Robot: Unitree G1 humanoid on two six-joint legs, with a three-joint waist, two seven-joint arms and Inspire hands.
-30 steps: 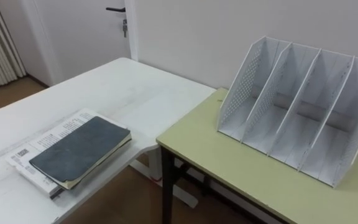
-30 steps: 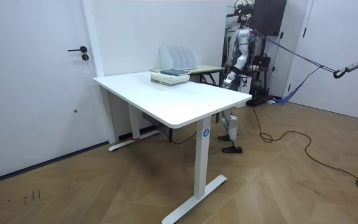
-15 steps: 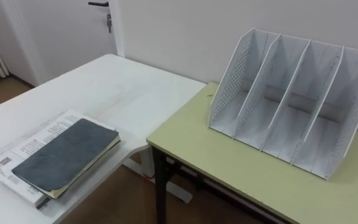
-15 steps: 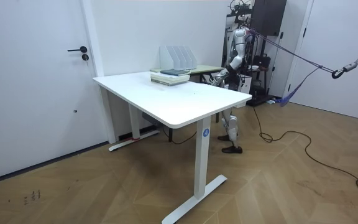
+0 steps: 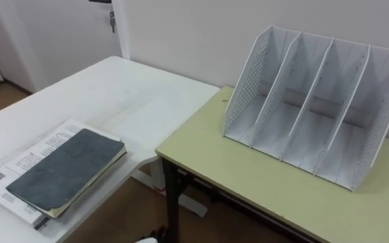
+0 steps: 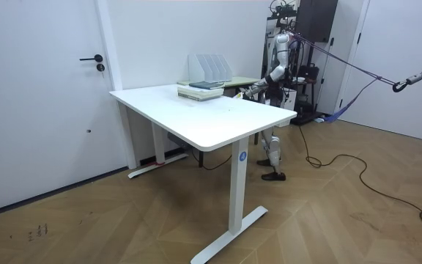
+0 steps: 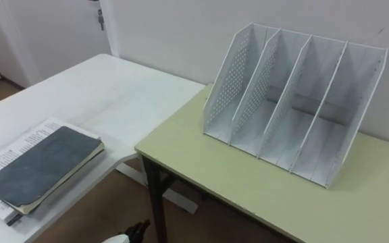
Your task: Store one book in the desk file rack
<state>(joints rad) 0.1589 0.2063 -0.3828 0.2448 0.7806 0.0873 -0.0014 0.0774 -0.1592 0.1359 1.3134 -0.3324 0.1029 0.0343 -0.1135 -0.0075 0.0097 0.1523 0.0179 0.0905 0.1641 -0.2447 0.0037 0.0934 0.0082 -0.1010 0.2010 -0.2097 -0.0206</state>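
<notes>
White perforated file rack stood on green desk, four compartments empty; grey notebook lay on booklet, white table; left hand open, empty.

File rack: slots open at front and top, upright dividers between them. Wall close behind rack blocks rear. Green desk free in front of rack. Left of rack: narrow strip of desk, then white table; book stack well apart.
</notes>
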